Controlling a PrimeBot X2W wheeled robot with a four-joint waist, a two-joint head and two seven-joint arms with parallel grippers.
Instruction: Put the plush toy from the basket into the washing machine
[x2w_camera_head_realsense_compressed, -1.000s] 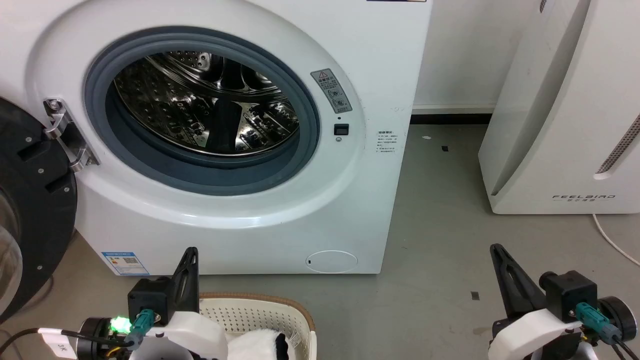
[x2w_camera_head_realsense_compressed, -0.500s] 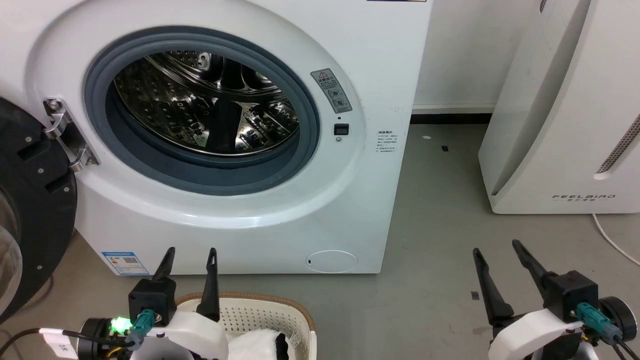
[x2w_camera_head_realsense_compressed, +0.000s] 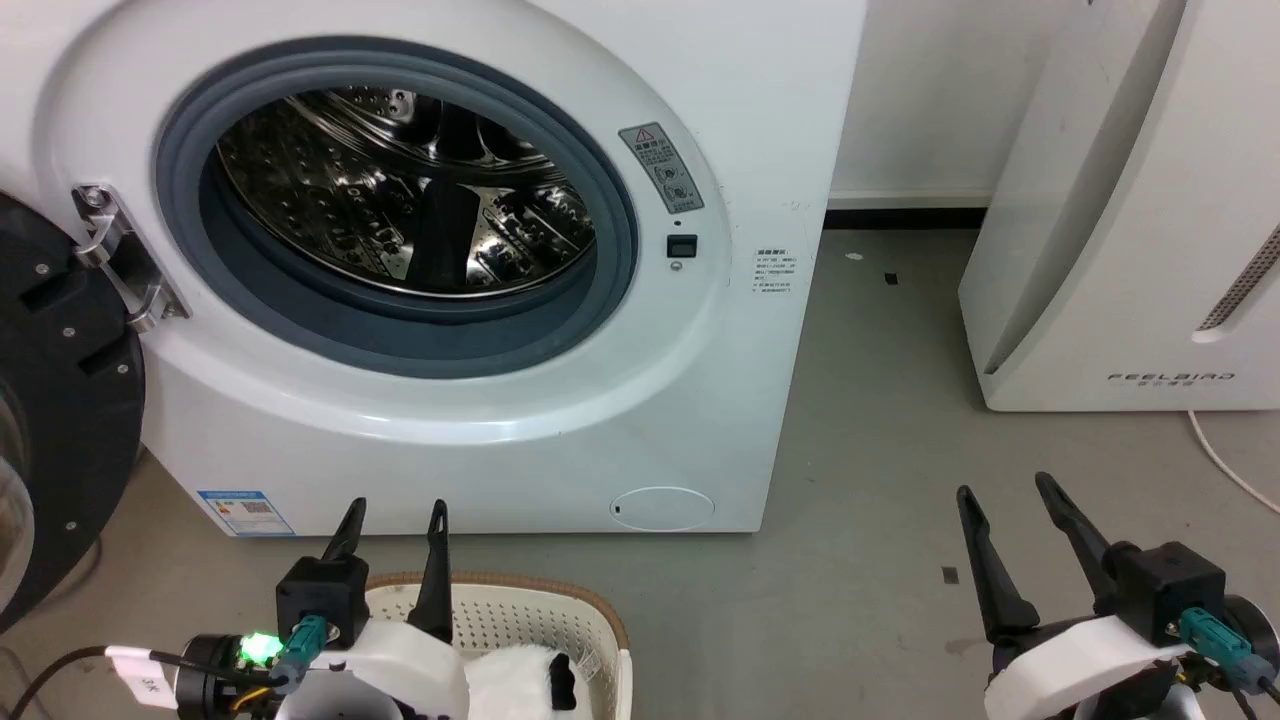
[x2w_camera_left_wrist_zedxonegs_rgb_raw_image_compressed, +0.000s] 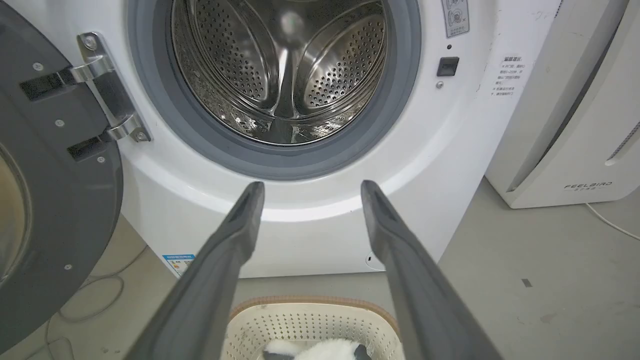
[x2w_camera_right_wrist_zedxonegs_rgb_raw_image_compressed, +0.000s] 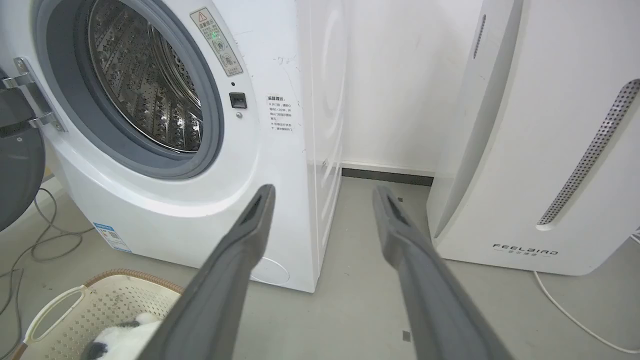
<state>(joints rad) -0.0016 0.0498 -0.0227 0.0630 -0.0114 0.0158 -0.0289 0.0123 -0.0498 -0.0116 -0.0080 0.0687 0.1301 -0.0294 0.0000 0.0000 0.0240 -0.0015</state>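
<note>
toy: plush toy (x2w_camera_head_realsense_compressed: 515, 685) lies in the basket (x2w_camera_head_realsense_compressed: 540, 620), at the near edge, on the floor (x2w_camera_head_realsense_compressed: 870, 450) just in front of the washing machine (x2w_camera_head_realsense_compressed: 450, 430). Nothing grips it.
left pincer (x2w_camera_head_realsense_compressed: 397, 508): open, fingers well apart, empty. It hovers over the basket's left part and points at the washer (in its wrist view the toy sits low, below the fingers).
right pincer (x2w_camera_head_realsense_compressed: 1002, 487): open, empty, over bare floor to the right, nearer the basket than the FEELBIRD appliance (x2w_camera_head_realsense_compressed: 1130, 250).
washer: door (x2w_camera_head_realsense_compressed: 60, 400) swung open to the left. Steel drum (x2w_camera_head_realsense_compressed: 400, 210) looks empty as far as visible.
done: access only. The porthole is open and unobstructed.
left: reach down into the basket, grip the toy, lift, carry to the porthole, release in the drum.
progress: my read is the very start, pick not begun.
</note>
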